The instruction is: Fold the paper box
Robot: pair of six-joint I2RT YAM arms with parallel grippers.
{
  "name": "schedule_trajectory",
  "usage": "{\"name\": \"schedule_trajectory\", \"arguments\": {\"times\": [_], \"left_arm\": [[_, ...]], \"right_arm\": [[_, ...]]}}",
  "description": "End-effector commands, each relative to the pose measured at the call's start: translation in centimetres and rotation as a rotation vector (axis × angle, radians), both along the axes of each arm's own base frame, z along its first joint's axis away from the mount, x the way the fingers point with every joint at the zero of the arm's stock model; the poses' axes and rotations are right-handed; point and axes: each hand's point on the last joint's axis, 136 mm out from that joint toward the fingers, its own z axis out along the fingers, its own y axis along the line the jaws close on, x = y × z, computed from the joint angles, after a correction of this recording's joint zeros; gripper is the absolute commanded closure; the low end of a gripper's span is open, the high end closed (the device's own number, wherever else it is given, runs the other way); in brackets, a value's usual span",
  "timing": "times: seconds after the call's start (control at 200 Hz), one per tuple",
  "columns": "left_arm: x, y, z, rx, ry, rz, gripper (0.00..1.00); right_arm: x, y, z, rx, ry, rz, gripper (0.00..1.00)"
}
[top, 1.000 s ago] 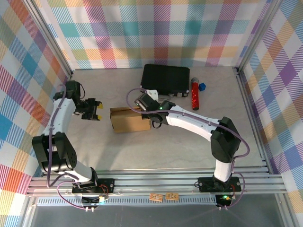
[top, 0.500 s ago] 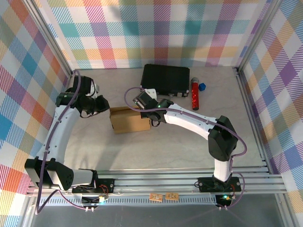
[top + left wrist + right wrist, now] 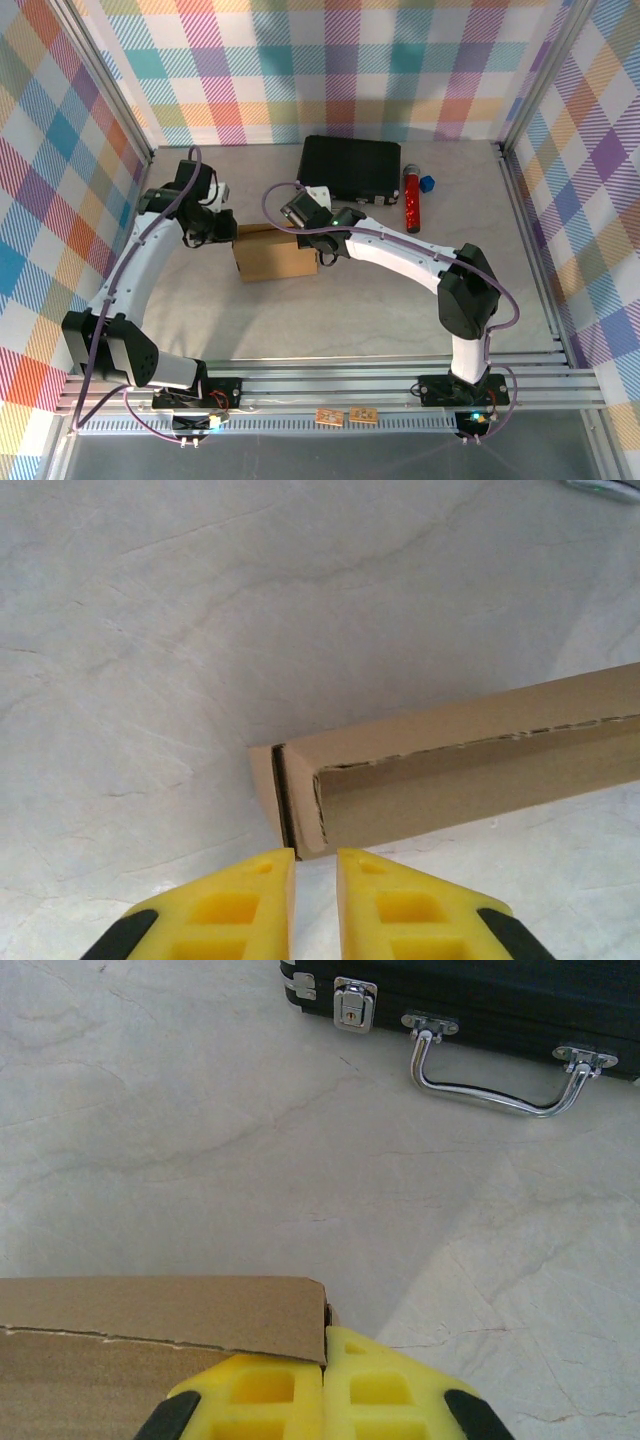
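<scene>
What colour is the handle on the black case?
Shiny silver metal handle; the right wrist view shows it best.

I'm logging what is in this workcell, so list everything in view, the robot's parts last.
paper box: one, brown, mid-table between the two grippers
hard case: one, black with metal handle, far side of table
tube: one, red, right of the case
small block: one, blue, beside the tube
table: one, pale marbled
walls: multicoloured plaid, around the table
left gripper: one, yellow, narrow gap, at the box's left end
right gripper: one, yellow, shut, at the box's right end
</scene>
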Motion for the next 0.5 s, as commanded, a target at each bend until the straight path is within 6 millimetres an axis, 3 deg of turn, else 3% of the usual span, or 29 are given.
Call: {"name": "schedule_trajectory", "arguments": {"times": [0.0,0.495], "left_arm": [[0.0,0.5,-0.3,0.062,-0.008,-0.020,0.79],[1.2,-1.0,0.0,0.029,-0.037,-0.054,0.75]], "right_arm": [[-1.1,-1.3,-3.0,-0.106,0.099,0.022,1.00],[-1.0,-1.4,-3.2,-0.110,0.105,0.020,1.00]]}}
